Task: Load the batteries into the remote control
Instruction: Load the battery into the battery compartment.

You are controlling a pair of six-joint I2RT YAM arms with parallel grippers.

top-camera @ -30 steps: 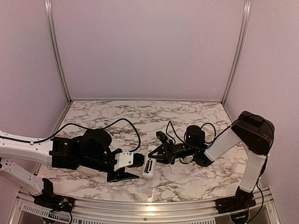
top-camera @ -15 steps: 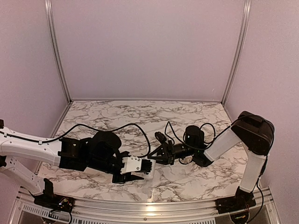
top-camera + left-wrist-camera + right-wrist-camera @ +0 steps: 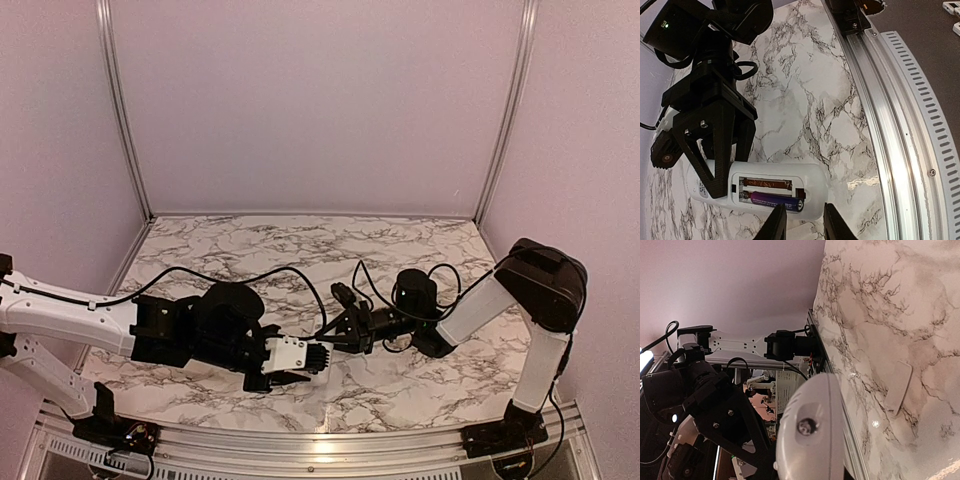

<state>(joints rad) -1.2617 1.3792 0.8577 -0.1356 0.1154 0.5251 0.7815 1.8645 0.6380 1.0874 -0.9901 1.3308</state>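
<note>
The remote control (image 3: 812, 177) is a white handset held back-up well above the marble, its end facing the right wrist camera (image 3: 812, 435). Its battery bay is uncovered. Both batteries lie in it, the orange one (image 3: 767, 184) above the dark one (image 3: 775, 201). My right gripper (image 3: 333, 340) is shut on the remote's far end, its black fingers (image 3: 715, 150) clamping it. My left gripper (image 3: 804, 214) hovers at the remote's near side, jaws a narrow gap apart with nothing gripped. In the top view the left gripper (image 3: 300, 358) hides the remote.
A small plain white flat piece (image 3: 897, 387) lies on the marble beside the remote and shows through the gap between my left fingers (image 3: 801, 233). An aluminium rail (image 3: 875, 100) runs along the table's near edge. Black cables (image 3: 290, 275) loop over the tabletop.
My left gripper moved right, from beside the remote to over it, so the top view no longer shows the remote. Its jaws narrowed. The right arm held still.
</note>
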